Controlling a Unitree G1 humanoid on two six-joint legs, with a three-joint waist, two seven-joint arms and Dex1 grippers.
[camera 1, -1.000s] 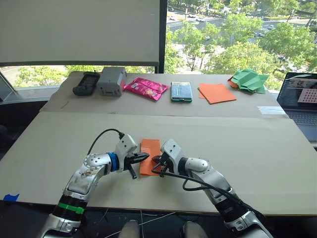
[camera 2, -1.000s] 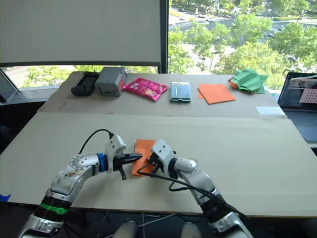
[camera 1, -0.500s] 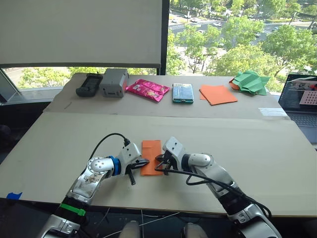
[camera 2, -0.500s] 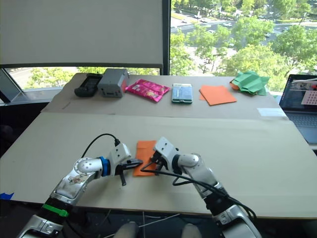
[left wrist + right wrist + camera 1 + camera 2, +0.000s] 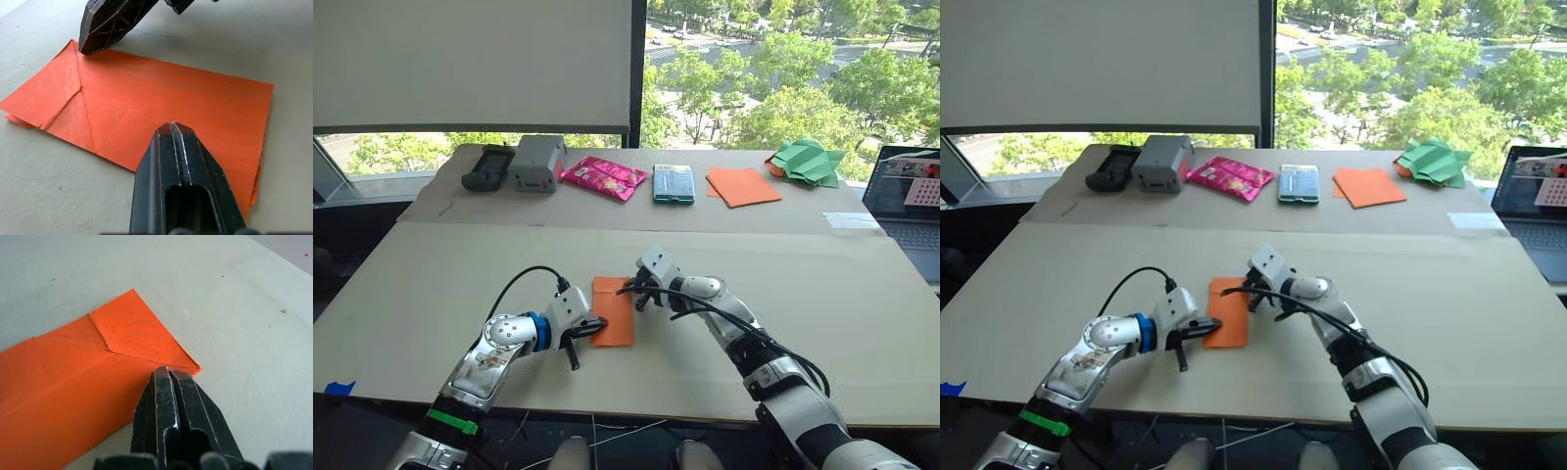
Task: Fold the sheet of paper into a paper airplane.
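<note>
A: Where is the paper?

B: The paper (image 5: 613,310) lies flat on the bench (image 5: 862,313), near the front edge, folded into a narrow strip with creases and a folded corner flap showing in the wrist views. It sits between the two end effectors.

A: State of the left end effector?

B: The left end effector (image 5: 595,322) has its fingers together, holding nothing. Its tip rests on the paper's edge at 9 o'clock, toward the near end.

A: And the right?

B: The right end effector (image 5: 631,291) also has its fingers together, empty. Its tip is at the paper's far corner, at 1 o'clock of the strip, touching or just beside the edge; I cannot tell which.

A: Anything else on the bench?

B: Along the far edge, well apart from the work: a grey box (image 5: 536,162), a pink packet (image 5: 601,176), an orange stack (image 5: 742,185), green shapes (image 5: 808,161). A laptop (image 5: 905,196) stands at 2 o'clock.
</note>
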